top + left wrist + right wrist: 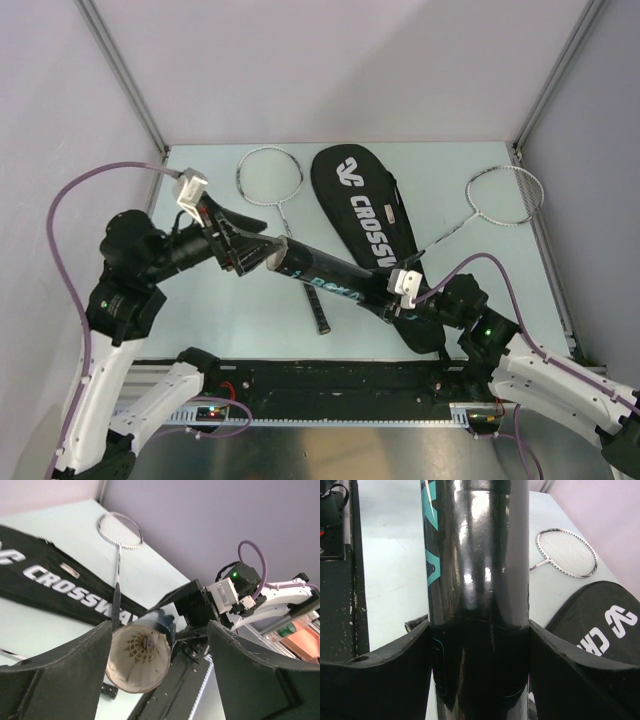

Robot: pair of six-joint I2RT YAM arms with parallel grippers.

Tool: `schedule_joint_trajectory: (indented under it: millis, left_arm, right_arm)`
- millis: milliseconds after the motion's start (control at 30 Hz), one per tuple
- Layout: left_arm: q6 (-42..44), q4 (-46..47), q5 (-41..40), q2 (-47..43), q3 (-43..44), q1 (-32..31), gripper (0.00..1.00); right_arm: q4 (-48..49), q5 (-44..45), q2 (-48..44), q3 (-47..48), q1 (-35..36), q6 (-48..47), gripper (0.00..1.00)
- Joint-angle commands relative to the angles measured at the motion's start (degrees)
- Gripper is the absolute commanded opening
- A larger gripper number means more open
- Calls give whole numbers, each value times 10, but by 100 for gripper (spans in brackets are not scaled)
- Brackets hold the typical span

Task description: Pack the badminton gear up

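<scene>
Your right gripper (385, 300) pinches the black tube (325, 277) at its near end. Your left gripper (252, 255) has its jaws spread around the tube's open mouth, with a shuttlecock (142, 652) sitting inside. Beyond, the bag (365, 210) lies on the table (210, 300) between the left racquet (270, 178) and the right racquet (505, 195).

We see soft, even light from above in all three views; shadows on the pale counter (250, 315) are faint. A white streak of glare runs down the glossy black tube (480, 575) in the right wrist view. The overhead view is sharp; the left wrist view softens toward its far background.
</scene>
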Motion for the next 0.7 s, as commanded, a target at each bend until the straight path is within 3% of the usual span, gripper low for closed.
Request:
schedule_joint_trajectory:
  millis: [0,200,333,467,667]
  left_arm:
    - [37,9,-59,-8,45,-4,83]
    - [83,10,-113,-30,44,-4,85]
    - [112,1,-140,-40,-7,-4,84]
    - [121,-10,-159,-25,-62,-6,80]
    - [141,-11,-242,38,-126,-77,78]
  right_arm:
    - [33,-10,-15,7,-1,2,4]
    - [38,30,-20,17,-11,71,5]
    - [27,141,-27,39,-12,161,6]
    - [0,244,-43,53,-15,185,7]
    - [-39,348,-95,70,-24,205,7]
